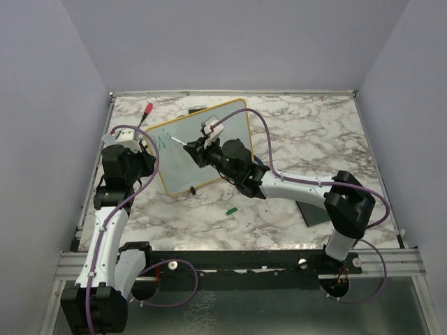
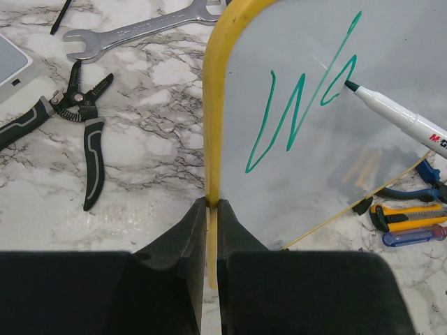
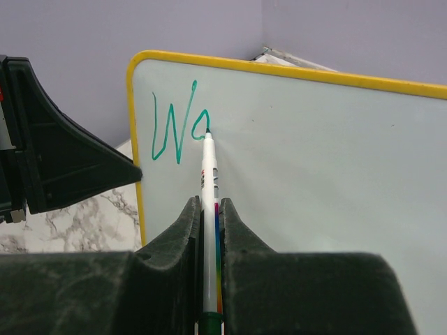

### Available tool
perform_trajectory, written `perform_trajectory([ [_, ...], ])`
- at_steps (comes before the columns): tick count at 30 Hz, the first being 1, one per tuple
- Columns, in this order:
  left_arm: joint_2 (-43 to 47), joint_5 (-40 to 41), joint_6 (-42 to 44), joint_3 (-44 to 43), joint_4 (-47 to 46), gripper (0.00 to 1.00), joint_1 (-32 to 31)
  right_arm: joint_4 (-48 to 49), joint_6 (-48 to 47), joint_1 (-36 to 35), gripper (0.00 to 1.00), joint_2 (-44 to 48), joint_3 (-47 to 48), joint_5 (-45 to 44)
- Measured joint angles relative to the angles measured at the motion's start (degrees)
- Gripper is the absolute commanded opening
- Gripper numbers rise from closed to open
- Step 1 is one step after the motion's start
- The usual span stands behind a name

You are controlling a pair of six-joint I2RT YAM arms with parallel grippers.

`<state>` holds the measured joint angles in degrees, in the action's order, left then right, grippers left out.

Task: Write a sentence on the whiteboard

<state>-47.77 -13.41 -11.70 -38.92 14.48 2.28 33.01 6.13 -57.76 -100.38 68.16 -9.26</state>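
The right end effector is clamped on a marker, whose tip touches the board at the end of teal letters reading "Wa". Marble tabletop shows at lower left.

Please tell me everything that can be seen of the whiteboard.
The whiteboard is a rectangular glossy white panel with a rounded yellow frame. It stands tilted on the marble table. The left pincer is shut on its frame edge. Teal letters "Wa" are written near that edge. The marker, held by the right pincer, touches the surface with its tip.
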Motion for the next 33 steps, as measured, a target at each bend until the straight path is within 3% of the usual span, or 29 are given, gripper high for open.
perform_trajectory([
  [33,0.0,0.1,0.0,0.0,0.0,0.09,0.0,-0.5,0.4,-0.1,0.01,1.0,-3.3,0.9],
])
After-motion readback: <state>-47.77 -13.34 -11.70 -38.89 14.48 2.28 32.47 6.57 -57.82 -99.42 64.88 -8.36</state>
